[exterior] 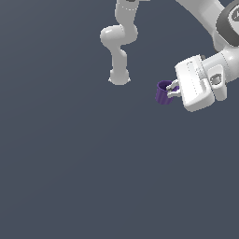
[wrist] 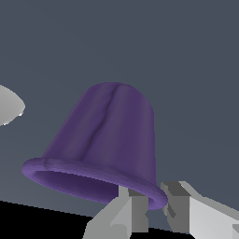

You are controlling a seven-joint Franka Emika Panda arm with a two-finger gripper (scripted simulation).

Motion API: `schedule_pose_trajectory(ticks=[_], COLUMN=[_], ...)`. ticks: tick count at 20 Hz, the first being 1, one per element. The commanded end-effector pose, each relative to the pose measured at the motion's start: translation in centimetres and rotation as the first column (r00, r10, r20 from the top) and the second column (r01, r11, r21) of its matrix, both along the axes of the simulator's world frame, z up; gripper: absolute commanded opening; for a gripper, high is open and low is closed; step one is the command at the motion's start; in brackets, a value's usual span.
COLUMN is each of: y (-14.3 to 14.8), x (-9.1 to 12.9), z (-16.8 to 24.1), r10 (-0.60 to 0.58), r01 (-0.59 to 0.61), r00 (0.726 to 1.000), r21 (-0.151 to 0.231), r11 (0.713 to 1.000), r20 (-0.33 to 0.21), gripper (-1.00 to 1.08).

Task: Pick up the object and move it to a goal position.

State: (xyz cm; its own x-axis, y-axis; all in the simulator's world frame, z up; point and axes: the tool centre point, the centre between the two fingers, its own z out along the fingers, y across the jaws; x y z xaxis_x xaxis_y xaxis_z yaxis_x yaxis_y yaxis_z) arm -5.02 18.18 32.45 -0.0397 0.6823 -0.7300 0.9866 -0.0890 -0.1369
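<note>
The dark purple cup (exterior: 163, 93) hangs at the tip of my white gripper (exterior: 172, 89) in the upper right of the exterior view, lifted off the grey floor. The fingers are closed on the cup's rim on the side nearest the hand. In the wrist view the cup (wrist: 109, 140) fills the middle, its round rim toward the camera and its closed end pointing away. The grey fingertips (wrist: 135, 205) pinch the rim's edge; the gripper (wrist: 151, 203) is shut on it.
The arm's white base and lower links (exterior: 119, 46) stand at the top middle of the exterior view, to the left of the cup. A pale rounded part (wrist: 8, 105) shows at the wrist view's edge. The grey floor (exterior: 93, 177) spreads all around.
</note>
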Motion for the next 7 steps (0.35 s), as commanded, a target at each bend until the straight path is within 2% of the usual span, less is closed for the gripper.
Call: schedule_pose_trajectory(ticks=[1, 7], y=[0.68, 1.29], x=[-0.17, -0.29], z=[0.79, 1.40], r10=[-0.002, -0.002], r01=[0.002, 0.002], r00=[1.000, 1.000], r21=[-0.001, -0.001], r11=[1.000, 1.000], r20=[0.001, 0.001], gripper=[-1.00, -1.00])
